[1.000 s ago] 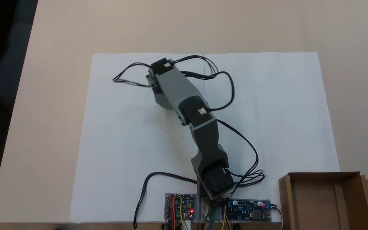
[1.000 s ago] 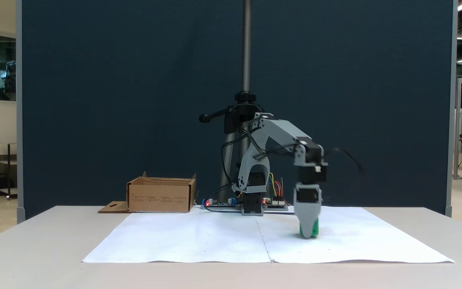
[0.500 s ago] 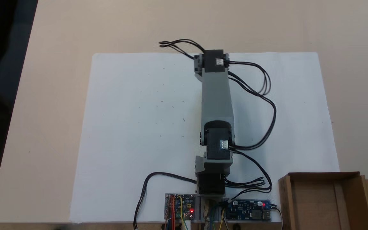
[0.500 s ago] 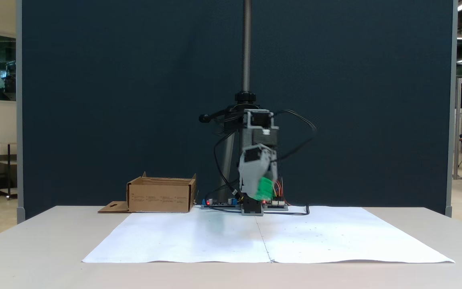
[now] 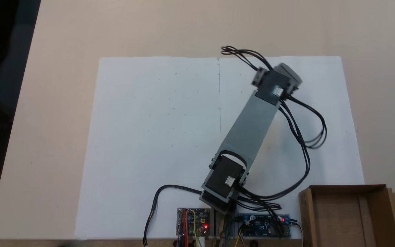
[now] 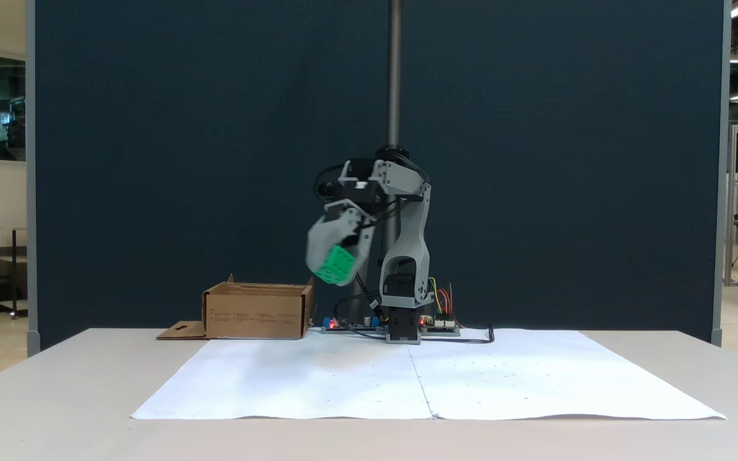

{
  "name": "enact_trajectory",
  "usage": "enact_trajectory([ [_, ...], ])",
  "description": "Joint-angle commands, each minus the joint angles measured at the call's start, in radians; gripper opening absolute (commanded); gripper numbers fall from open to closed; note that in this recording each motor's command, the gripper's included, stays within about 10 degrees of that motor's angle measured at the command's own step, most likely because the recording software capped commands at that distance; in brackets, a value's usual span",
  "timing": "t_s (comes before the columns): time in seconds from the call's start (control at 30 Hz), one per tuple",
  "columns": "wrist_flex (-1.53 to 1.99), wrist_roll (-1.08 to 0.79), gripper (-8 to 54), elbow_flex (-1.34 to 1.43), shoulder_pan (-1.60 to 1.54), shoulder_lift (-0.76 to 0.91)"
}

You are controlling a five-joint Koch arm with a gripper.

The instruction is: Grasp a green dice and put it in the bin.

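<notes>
The green dice [image 6: 335, 266] hangs above the bench, clamped in the pincer [image 6: 337, 267], which we see blurred and raised just right of the bin [image 6: 257, 314]. A white paper sheet [image 5: 149, 137] covers the beige bench [image 5: 63, 34]; a dark blue partition [image 6: 183, 160] stands behind.

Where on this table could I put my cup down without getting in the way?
The bare white paper left of the arm in the top-down fixed view, or the tabletop beyond it. The near edge is crowded: circuit boards, cables, the cardboard bin.
</notes>
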Motion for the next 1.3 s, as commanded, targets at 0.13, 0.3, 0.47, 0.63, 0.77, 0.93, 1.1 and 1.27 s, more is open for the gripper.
enact_trajectory([
  [0.13,0.014,-0.198,12.2,-0.051,0.196,0.101],
  [0.3,0.012,-0.313,12.2,-0.104,0.482,0.107],
  [0.47,0.009,-0.407,12.2,-0.120,0.709,0.091],
  [0.63,0.011,-0.456,12.2,-0.133,0.847,0.074],
  [0.77,0.017,-0.573,12.2,-0.140,1.080,-0.017],
  [0.93,-0.028,-0.676,12.2,-0.155,1.181,-0.133],
  [1.1,-0.029,-0.735,12.2,-0.167,1.264,-0.173],
  [1.27,-0.031,-0.759,12.2,-0.167,1.287,-0.201],
])
